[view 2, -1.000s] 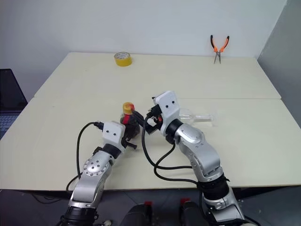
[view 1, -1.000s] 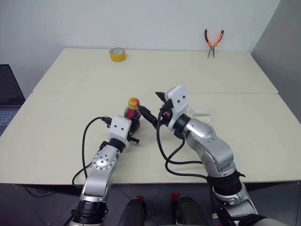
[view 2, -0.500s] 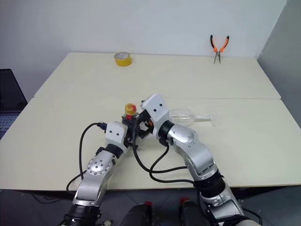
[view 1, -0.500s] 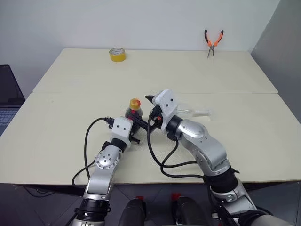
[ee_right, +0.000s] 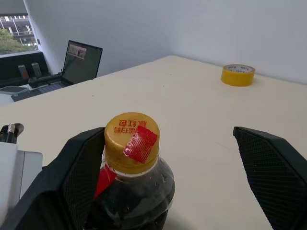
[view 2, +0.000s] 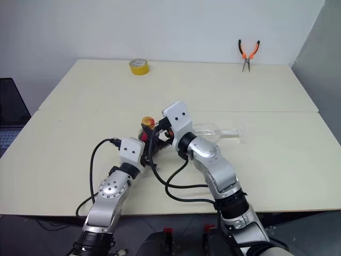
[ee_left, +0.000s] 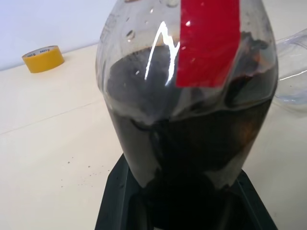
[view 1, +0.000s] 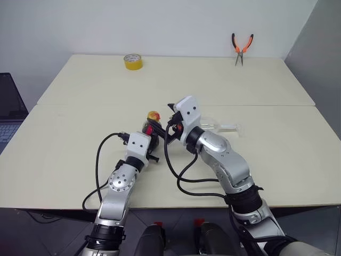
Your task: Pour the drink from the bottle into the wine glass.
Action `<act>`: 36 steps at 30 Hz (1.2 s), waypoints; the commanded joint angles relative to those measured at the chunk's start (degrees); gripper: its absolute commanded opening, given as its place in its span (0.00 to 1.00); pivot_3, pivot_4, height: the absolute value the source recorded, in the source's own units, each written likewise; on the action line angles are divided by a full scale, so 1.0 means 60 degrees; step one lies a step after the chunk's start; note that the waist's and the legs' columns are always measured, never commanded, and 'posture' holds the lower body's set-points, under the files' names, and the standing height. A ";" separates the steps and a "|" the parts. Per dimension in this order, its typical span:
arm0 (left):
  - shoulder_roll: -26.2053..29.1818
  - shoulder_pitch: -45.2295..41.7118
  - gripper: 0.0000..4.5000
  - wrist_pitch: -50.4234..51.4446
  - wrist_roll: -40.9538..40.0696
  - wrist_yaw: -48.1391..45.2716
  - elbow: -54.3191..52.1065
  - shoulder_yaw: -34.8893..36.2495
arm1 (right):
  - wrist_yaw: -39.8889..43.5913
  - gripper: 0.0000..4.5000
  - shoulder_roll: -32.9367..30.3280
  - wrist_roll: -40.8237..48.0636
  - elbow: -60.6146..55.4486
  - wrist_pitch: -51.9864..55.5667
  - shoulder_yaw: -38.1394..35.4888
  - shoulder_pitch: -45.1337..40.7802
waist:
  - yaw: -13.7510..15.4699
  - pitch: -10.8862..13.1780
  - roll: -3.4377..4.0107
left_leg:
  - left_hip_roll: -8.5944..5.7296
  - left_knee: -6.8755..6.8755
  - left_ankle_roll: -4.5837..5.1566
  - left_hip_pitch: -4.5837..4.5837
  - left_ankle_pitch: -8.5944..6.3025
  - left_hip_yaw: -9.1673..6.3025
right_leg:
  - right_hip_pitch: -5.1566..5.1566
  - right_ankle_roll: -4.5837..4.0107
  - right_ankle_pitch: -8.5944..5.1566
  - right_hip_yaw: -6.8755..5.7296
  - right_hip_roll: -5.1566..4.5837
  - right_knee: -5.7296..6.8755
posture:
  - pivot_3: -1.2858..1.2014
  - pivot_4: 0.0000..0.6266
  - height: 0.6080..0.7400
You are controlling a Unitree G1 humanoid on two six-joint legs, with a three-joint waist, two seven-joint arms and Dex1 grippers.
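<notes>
Left gripper [view 1: 151, 151]: clamped on the bottle's lower body, holding it upright on the desk [view 1: 64, 138].
Bottle [view 1: 151, 126]: mid-desk, yellow cap [ee_right: 131, 141] on, drink [ee_left: 192, 143] filling most of it.
Right gripper [ee_right: 165, 167]: spread wide, one finger on each side of the cap, not touching.
Wine glass [view 1: 213, 126]: lying on its side behind the right arm, apparently empty.
Progress: early; uncapping, righting the glass and pouring all remain.

Head cams: high, looking fwd and down over whole desk [view 1: 74, 133]. Left wrist cam: level, v. close on bottle [ee_left: 192, 120]. Right wrist cam: just above its cap [ee_right: 132, 141], facing far left. Both wrist cams share bottle, tape roll [ee_right: 238, 75].
</notes>
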 commanded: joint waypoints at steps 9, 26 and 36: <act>-0.0042 -0.0185 0.16 -0.0193 -0.0033 0.0153 -0.0272 0.0181 | -0.0292 1.00 -0.0160 0.0032 -0.0407 -0.0143 -0.0635 0.0084 | 0.0000 0.0000 0.0000 | 0.0000 0.0000 0.0000 0.0000 0.0000 0.0001 | 0.0000 0.0000 0.0000 0.0001 0.0000 0.0000 | 0.52 0.24 1.00; -0.0222 -0.0245 0.16 0.0069 -0.0151 0.0393 -0.0323 0.0496 | 0.0185 1.00 -0.0942 0.0531 -0.1971 0.0797 -0.0931 0.0696 | -0.0015 0.0000 -0.0001 | -0.0002 -0.0002 0.0000 -0.0001 0.0000 0.0002 | 0.0000 0.0001 0.0000 0.0002 0.0002 0.0002 | 0.52 0.24 1.00; -0.0254 -0.0257 0.16 0.0074 -0.0171 0.0248 -0.0375 0.0312 | -0.0235 1.00 -0.0199 -0.0025 -0.0998 0.0437 -0.0120 -0.0328 | -0.0002 -0.0001 -0.0001 | 0.0000 0.0002 0.0000 0.0003 0.0000 -0.0003 | 0.0002 0.0002 0.0000 -0.0001 0.0005 0.0005 | 0.52 0.24 1.00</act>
